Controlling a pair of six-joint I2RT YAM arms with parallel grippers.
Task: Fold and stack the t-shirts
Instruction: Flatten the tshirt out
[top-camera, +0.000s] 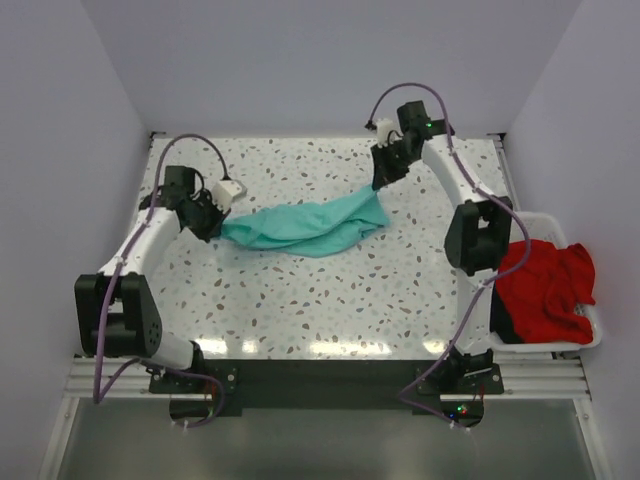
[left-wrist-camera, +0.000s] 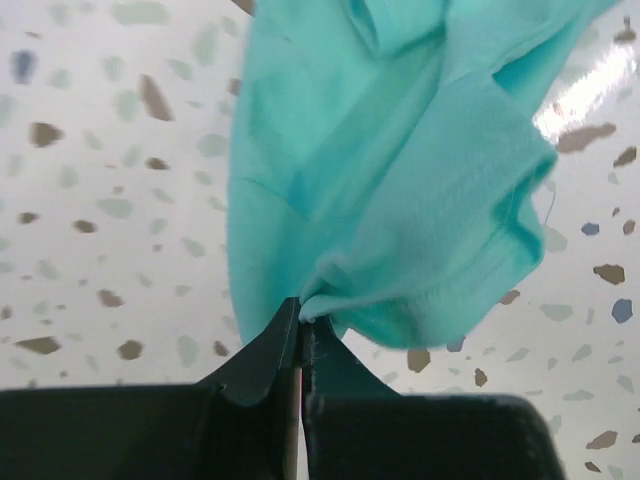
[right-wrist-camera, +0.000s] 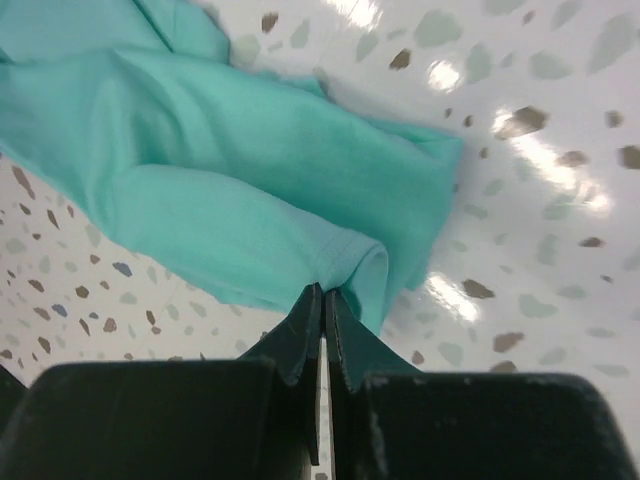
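Note:
The teal-green t-shirt (top-camera: 305, 226) hangs bunched between both grippers over the middle of the speckled table. My left gripper (top-camera: 212, 226) is shut on its left end; in the left wrist view the fabric (left-wrist-camera: 400, 180) is pinched at the fingertips (left-wrist-camera: 300, 318). My right gripper (top-camera: 381, 184) is shut on its right end, held a little higher; the right wrist view shows a hemmed edge (right-wrist-camera: 250, 190) clamped at the tips (right-wrist-camera: 323, 293). The red t-shirt (top-camera: 545, 285) lies crumpled in the white basket at the right.
The white slatted basket (top-camera: 590, 340) sits at the table's right edge beside the right arm's base. White walls enclose the table on the left, back and right. The speckled tabletop (top-camera: 330, 300) lies below the shirt.

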